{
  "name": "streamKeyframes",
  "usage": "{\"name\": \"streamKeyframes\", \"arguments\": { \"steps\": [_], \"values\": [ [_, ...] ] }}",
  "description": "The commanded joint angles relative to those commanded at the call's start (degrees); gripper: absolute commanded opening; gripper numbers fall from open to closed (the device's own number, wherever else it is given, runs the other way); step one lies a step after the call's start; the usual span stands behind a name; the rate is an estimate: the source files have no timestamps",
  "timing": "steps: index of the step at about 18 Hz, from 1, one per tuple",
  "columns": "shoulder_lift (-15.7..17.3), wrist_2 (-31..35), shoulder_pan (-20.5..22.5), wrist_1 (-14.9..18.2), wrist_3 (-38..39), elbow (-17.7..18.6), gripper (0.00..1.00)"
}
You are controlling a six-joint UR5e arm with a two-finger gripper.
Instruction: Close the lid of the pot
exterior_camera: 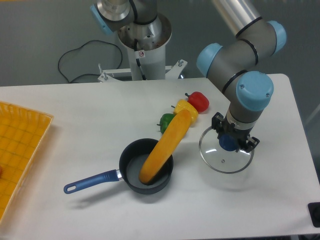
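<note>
Your claw (234, 142) stands straight down over the lid (225, 151), its two fingers set either side of the blue knob (228, 142). That is the natural place to take a glass disc: the knob is the only part that stands up from it. The fingers look close around the knob, and they hold the lid by it.

The lid hangs above the white table (75, 115), directly beneath the claw, on the right. It may hang level or be tipped a little; the view does not settle it.

The pot (146, 166) stands well apart to the left of the lid, its blue handle (92, 180) pointing left toward the front edge. A long yellow-orange vegetable (165, 146) leans out of the pot, its lower end inside and its upper end rising past the rim toward three small peppers, green (166, 120), yellow (183, 107) and red (199, 101).

You should expect trouble there: while that vegetable sticks out above the rim, the lid probably cannot seat flat on the pot. A yellow tray (20, 145) lies at the left edge.
</note>
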State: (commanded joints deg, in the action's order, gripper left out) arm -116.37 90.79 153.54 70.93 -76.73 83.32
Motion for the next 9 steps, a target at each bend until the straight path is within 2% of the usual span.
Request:
{"name": "streamKeyframes", "arguments": {
  "steps": [9],
  "values": [
    [0.0, 0.26, -0.79, 0.0, 0.09, -1.23, 0.52]
  ]
}}
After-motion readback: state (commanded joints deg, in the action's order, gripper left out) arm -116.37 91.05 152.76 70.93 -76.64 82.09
